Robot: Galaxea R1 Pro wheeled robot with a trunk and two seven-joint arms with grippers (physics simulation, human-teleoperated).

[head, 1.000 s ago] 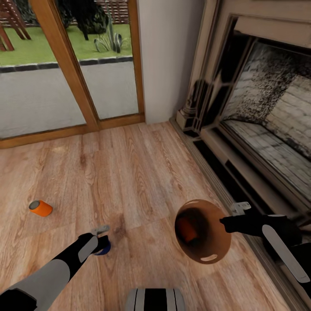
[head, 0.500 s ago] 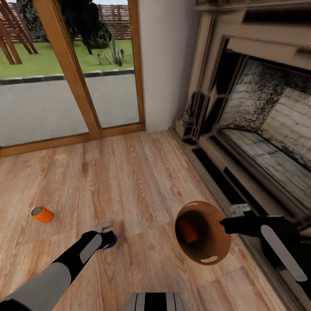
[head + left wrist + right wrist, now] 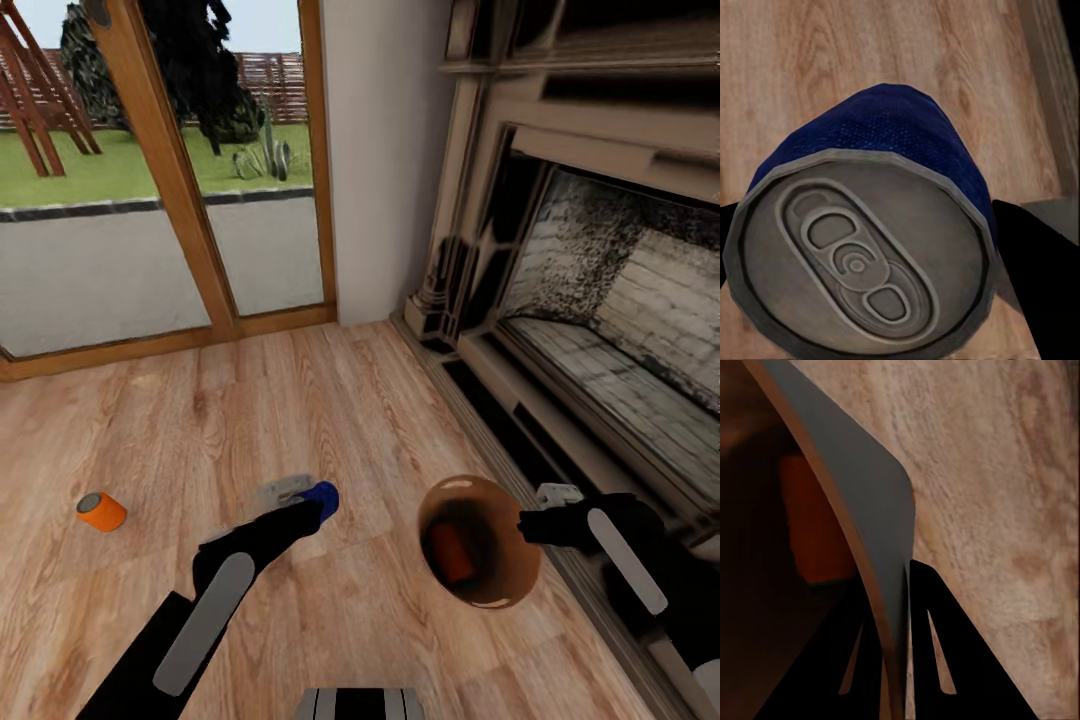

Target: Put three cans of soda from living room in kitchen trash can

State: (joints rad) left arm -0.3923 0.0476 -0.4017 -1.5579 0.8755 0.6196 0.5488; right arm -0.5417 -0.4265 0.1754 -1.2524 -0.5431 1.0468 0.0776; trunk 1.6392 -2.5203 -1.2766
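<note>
Your left gripper (image 3: 318, 500) pinches the blue can (image 3: 324, 496); its wrist view shows the grey top (image 3: 859, 259). Your right gripper (image 3: 528, 525) clamps the bin's (image 3: 500, 580) rim, reddish can (image 3: 452, 552) inside. Orange can (image 3: 101, 511) lies well apart on open floor (image 3: 300, 400); fireplace (image 3: 600, 330) crowds your right

The blue can (image 3: 900, 150) has a deep blue, finely dotted side and a grey metal top with a paler grey ring-pull outline. The orange can (image 3: 102, 511) is bright orange with a grey end. The bin (image 3: 500, 580) is brown and glossy inside, dark grey outside, and holds a reddish can (image 3: 452, 553). The floor (image 3: 300, 420) is light wood with streaked grain. The door frame (image 3: 165, 160) is warm orange-brown; the fireplace (image 3: 600, 300) is beige with speckled black and pale bricks.
</note>
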